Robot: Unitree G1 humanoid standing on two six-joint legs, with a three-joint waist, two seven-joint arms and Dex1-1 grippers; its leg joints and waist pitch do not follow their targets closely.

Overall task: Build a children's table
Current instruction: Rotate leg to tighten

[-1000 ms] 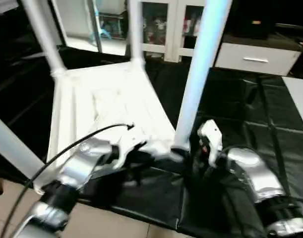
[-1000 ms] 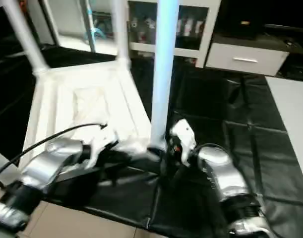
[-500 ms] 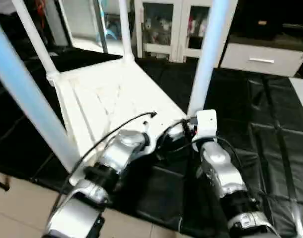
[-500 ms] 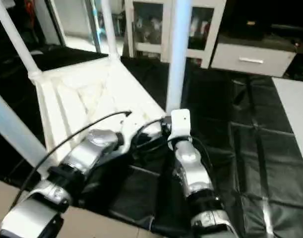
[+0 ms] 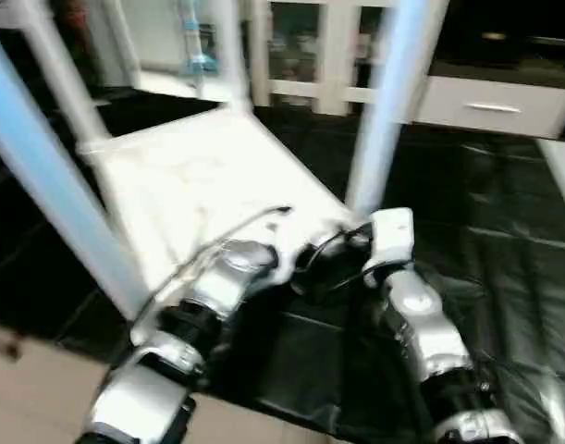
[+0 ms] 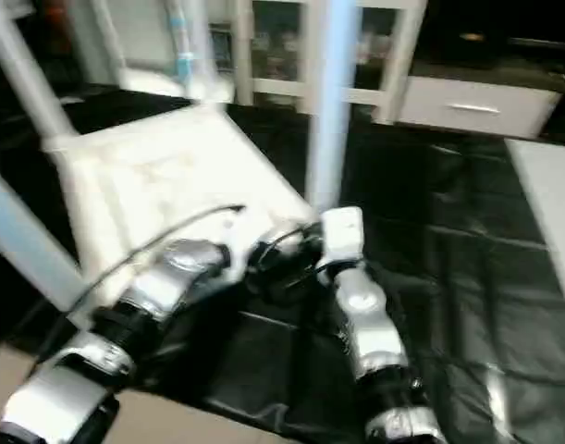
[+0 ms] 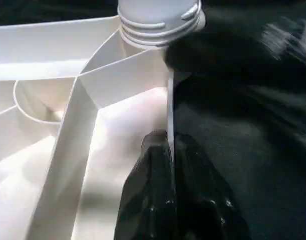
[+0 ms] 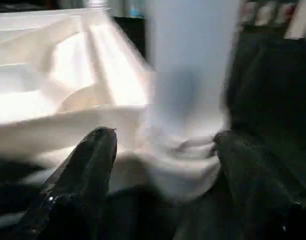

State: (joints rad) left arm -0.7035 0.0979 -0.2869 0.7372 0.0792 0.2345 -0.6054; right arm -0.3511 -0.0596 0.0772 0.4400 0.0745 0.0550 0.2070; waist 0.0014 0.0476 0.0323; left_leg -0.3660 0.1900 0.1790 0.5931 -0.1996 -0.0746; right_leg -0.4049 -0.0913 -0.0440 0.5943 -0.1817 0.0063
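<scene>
The left wrist view shows the left gripper's fingers (image 7: 165, 165) clamped on the tabletop's edge rib (image 7: 170, 107); the right wrist view shows the right gripper's fingers (image 8: 92, 165) apart, flanking the nearest leg (image 8: 190, 80).

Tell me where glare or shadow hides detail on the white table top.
Left eye view: the table top glares pale and its ribs are barely readable; the black cover shows a sheen. Right wrist view: the underside is blown out bright. Left wrist view: even light, rib faces softly shaded, ribs readable.

Silver forearms (image 5: 222, 287) with black joints, thin black cable (image 5: 217, 242), glossy black fingers (image 8: 82, 175).
</scene>
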